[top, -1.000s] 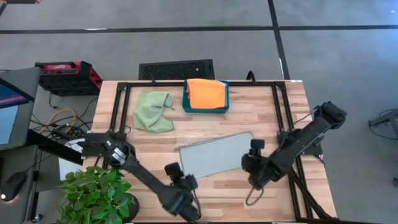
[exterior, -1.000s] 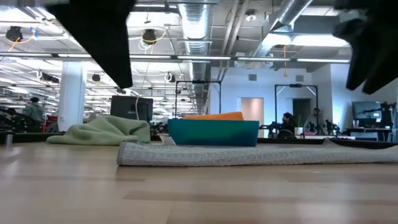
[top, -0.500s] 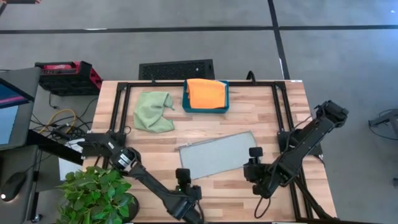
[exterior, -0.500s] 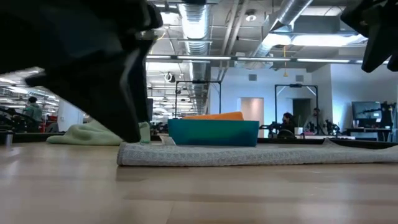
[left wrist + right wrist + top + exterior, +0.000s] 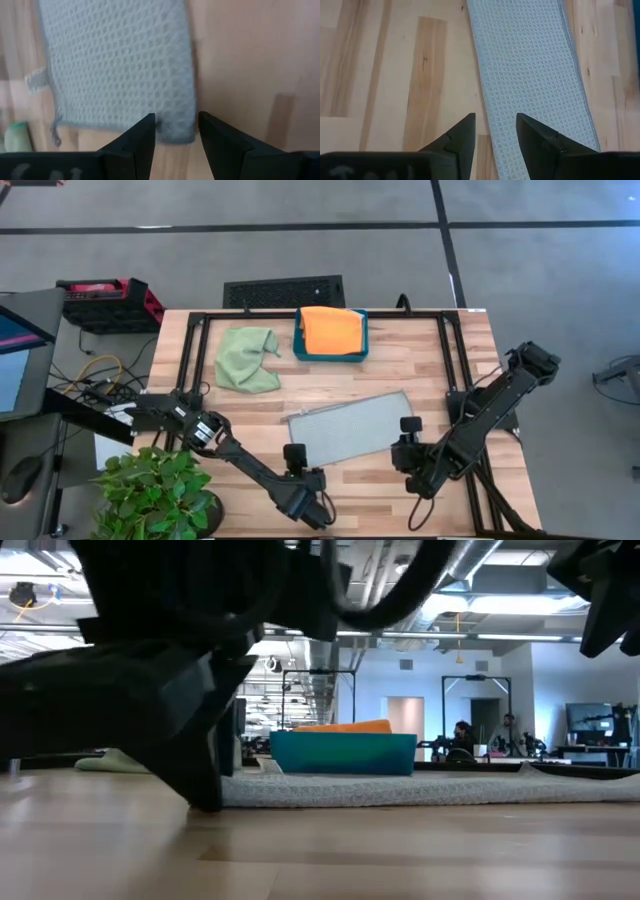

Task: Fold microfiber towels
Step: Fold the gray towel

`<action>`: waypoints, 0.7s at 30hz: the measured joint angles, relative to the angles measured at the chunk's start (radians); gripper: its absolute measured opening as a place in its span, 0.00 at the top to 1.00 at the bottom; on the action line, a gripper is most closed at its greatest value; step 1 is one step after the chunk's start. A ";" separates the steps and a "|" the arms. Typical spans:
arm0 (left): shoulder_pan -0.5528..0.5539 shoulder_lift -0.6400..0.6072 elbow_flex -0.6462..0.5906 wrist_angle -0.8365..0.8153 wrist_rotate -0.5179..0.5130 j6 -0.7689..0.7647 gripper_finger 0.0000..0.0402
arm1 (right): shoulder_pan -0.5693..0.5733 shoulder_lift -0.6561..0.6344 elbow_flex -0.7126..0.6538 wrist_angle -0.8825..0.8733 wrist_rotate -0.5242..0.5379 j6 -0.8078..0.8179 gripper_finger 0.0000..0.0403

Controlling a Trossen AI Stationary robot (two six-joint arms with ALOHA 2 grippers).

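A pale grey towel (image 5: 350, 428), folded into a long strip, lies flat across the table's middle. My left gripper (image 5: 296, 456) is open and low over the table. Its fingers stand on either side of the strip's near-left corner (image 5: 176, 131). My right gripper (image 5: 407, 428) is open and hangs well above the strip's right end (image 5: 530, 75). A crumpled green towel (image 5: 247, 358) rests on the table at the far left. An orange towel (image 5: 331, 330) lies in the teal tray (image 5: 298, 348) at the far edge.
A black frame rail (image 5: 190, 360) runs along the table's sides. A potted plant (image 5: 155, 490) stands at the near left corner. A red box (image 5: 110, 300) and cables lie off the table to the left. Bare wood shows in front of the grey strip (image 5: 400, 850).
My left gripper has come down toward the table and the grey towel's near-left corner, rolling its wrist on the way; its fingers now straddle that corner. My right gripper has edged slightly toward the near edge and then kept still. The towels have not moved.
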 joint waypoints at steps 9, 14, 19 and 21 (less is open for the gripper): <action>0.018 0.005 0.000 -0.014 0.017 0.055 0.74 | 0.000 0.000 0.000 0.002 -0.018 0.000 0.60; 0.039 0.006 0.000 -0.004 0.058 0.103 0.97 | 0.000 0.000 0.000 -0.007 -0.018 0.000 0.60; 0.051 0.018 0.042 -0.134 0.047 0.077 0.99 | 0.014 -0.040 -0.001 -0.025 -0.018 0.038 0.60; 0.044 -0.001 0.058 -0.212 0.060 0.030 0.99 | 0.022 -0.061 -0.001 -0.038 -0.017 0.068 0.60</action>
